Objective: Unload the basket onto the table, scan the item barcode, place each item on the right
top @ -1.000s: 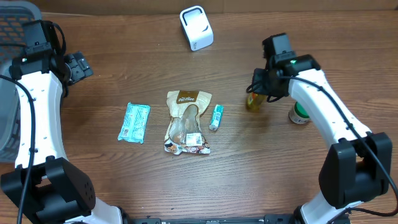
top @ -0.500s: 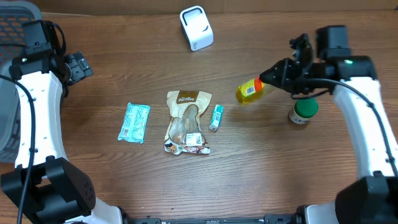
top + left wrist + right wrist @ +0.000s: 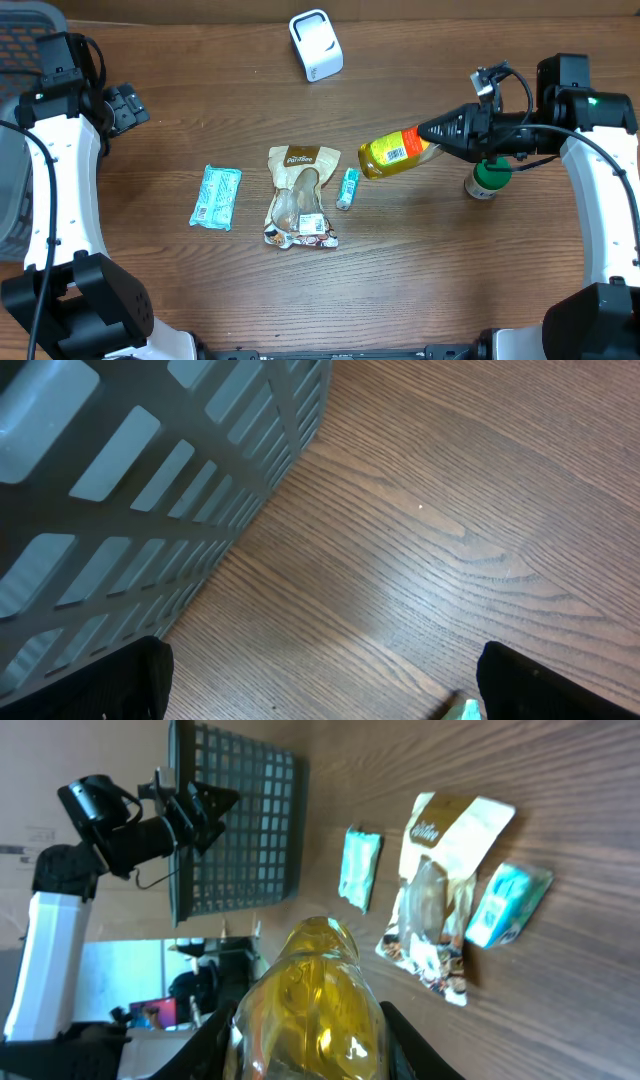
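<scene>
One item is off the surface: the yellow bottle (image 3: 392,156), upright beside the green-capped jar (image 3: 485,182) a second ago, now hangs on its side in the right claw (image 3: 438,133), which is closed narrow on the cap end. The label faces up in the overhead view, and the barcode is visible. The bottle sits between the jar and the small teal tube (image 3: 347,187), well apart from the white scanner (image 3: 316,45). Judgement: pickup done, presenting to the scanner not yet done. The left claw (image 3: 127,105) is spread wide, empty, near the grey basket (image 3: 150,480).
</scene>
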`<action>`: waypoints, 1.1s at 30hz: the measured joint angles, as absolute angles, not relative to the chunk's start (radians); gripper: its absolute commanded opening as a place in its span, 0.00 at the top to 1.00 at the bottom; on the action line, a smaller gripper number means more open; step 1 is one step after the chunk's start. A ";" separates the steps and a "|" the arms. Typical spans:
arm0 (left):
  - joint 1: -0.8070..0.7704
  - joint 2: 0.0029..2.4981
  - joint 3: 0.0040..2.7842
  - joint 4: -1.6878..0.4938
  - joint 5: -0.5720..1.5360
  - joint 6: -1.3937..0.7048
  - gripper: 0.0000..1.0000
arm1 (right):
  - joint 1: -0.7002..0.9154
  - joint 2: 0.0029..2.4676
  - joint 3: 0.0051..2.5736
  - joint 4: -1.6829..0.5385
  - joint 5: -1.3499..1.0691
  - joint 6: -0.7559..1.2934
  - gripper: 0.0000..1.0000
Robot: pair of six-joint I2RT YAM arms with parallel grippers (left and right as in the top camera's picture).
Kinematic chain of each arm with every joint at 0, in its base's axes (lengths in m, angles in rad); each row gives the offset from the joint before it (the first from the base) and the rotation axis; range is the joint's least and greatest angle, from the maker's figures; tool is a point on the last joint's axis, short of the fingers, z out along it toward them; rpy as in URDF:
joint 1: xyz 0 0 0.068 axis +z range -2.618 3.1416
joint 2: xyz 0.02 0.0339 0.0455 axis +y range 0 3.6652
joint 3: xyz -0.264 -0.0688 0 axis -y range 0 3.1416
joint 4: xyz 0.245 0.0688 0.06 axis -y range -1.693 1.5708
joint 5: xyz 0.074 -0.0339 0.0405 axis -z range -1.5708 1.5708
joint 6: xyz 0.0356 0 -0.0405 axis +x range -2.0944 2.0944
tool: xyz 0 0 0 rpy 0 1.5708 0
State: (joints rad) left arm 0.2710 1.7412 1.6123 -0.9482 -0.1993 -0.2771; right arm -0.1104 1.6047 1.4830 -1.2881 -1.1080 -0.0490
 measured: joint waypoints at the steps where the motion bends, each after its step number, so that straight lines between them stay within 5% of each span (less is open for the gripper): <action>1: 0.271 1.741 1.612 -0.948 -0.199 -0.277 0.00 | -0.110 1.605 1.483 -1.299 -1.112 -0.054 0.86; 33: 0.271 1.741 1.612 -0.948 -0.199 -0.277 0.00 | -0.111 1.605 1.483 -1.504 -1.125 -0.278 0.96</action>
